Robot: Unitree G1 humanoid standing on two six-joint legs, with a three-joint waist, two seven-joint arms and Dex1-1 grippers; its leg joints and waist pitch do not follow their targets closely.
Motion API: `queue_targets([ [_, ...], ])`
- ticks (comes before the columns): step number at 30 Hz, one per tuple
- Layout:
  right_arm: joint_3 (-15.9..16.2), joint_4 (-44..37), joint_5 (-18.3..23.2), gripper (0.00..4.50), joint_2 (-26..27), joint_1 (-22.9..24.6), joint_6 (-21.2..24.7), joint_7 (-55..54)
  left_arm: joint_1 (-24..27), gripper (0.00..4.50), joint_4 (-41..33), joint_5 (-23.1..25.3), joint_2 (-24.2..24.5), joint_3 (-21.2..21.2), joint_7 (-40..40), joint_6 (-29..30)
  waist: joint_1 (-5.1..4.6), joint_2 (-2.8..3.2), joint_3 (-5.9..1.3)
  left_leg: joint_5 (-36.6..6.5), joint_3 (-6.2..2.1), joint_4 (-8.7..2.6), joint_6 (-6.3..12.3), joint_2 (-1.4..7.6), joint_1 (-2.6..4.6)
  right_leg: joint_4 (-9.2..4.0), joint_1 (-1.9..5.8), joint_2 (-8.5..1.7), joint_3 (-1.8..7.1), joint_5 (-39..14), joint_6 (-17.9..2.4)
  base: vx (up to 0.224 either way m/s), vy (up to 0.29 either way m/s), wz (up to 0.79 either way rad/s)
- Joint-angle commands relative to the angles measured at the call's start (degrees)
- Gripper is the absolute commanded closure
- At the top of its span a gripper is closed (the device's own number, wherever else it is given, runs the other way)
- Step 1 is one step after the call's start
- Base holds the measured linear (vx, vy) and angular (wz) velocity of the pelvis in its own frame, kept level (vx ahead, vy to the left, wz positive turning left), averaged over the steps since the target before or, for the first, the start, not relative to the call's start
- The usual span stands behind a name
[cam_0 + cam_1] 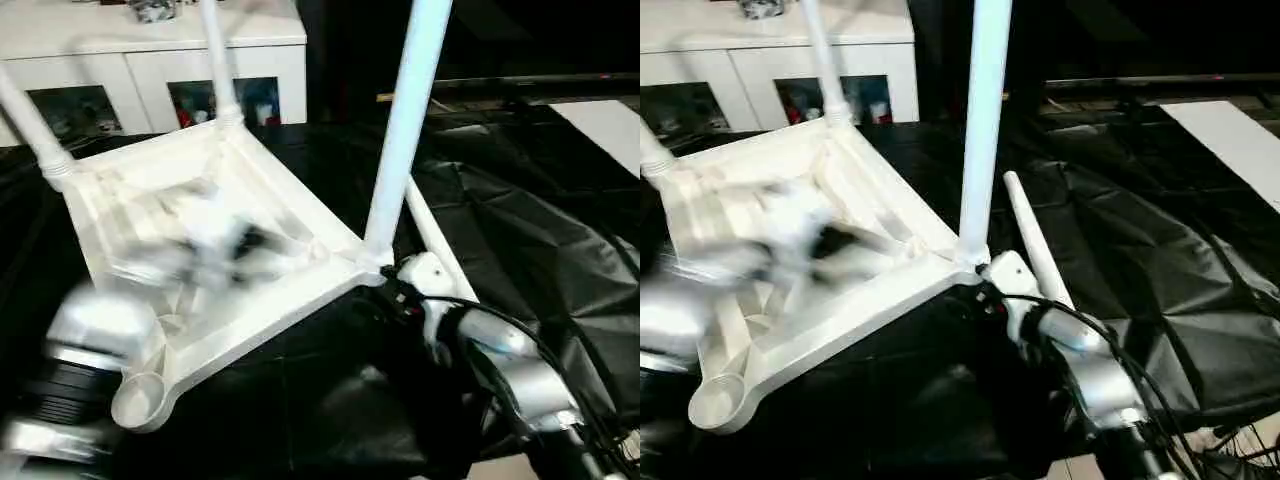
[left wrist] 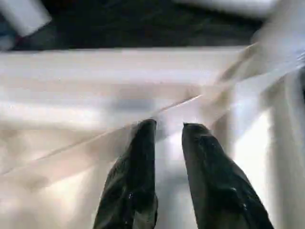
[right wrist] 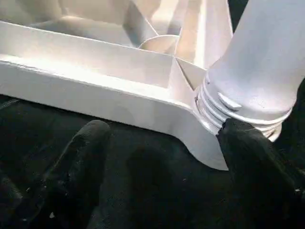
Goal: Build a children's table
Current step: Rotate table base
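The white tabletop (image 1: 265, 312) lies upside down on a black sheet, ribs up. Three white legs stand in its corner sockets: one at the near right (image 1: 405, 130), one at the back (image 1: 218, 60), one at the far left (image 1: 30, 125). The near-left socket (image 1: 140, 395) is empty. A fourth leg (image 1: 1035, 240) lies on the sheet to the right. My left gripper (image 2: 169, 126), blurred (image 1: 235, 245), hovers over the ribbed underside, open by a narrow gap, holding nothing. My right gripper (image 3: 164, 131) is open at the near-right corner (image 1: 395, 285), one fingertip (image 3: 238, 131) against that leg's ribbed collar.
A white cabinet (image 1: 150, 50) with glass doors stands behind the tabletop. The black sheet (image 1: 520, 220) spreads in folds to the right, with pale floor (image 1: 610, 120) beyond it. Cables run along my right forearm (image 1: 520, 380).
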Motion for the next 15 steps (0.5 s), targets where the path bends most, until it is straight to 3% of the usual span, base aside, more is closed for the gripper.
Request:
queue_targets([
  [1, 0.84, 2.71, -1.81, 0.67, 0.57, -1.48, 0.08, -1.73, 0.22, 3.40, 2.34, 3.58, 5.76, 1.26, -0.90, 0.18, 0.41, -0.17, -3.81, -10.07, -1.00, -3.91, 1.80, 2.11, 0.74, -4.01, 2.65, -3.90, 2.23, -11.40, -11.50, 0.000, 0.000, 0.00],
  [7, 0.28, 10.36, -4.36, 0.67, 1.93, -5.78, -3.72, -6.48, 4.80, 3.40, 4.63, 7.44, 17.32, -0.35, -5.33, -0.63, 0.10, 0.59, -3.68, -13.33, -1.01, -4.29, -0.63, 2.37, 1.46, -4.11, 1.94, -3.92, 2.47, -12.39, -11.62, 0.000, 0.000, 0.00],
  [12, -1.00, 16.80, -5.33, 0.67, 3.53, -9.44, -6.79, -10.79, 6.64, 3.40, 4.67, 9.02, 20.92, -2.36, -6.15, 0.10, 0.54, 0.63, -3.81, -15.15, -0.90, -4.30, -1.80, 2.38, 1.72, -3.91, 1.80, -4.06, 2.62, -10.26, -12.92, 0.000, 0.000, 0.00],
  [15, -0.76, 16.74, -5.50, 0.67, 3.97, -10.01, -7.93, -11.12, 7.81, 3.40, 4.12, 9.00, 21.74, -3.90, -7.11, 0.73, 0.50, 0.32, -3.80, -14.16, -0.96, -4.39, -1.55, 2.32, 1.22, -3.78, 2.26, -4.16, 2.66, -9.99, -12.35, 0.000, 0.000, 0.00],
])
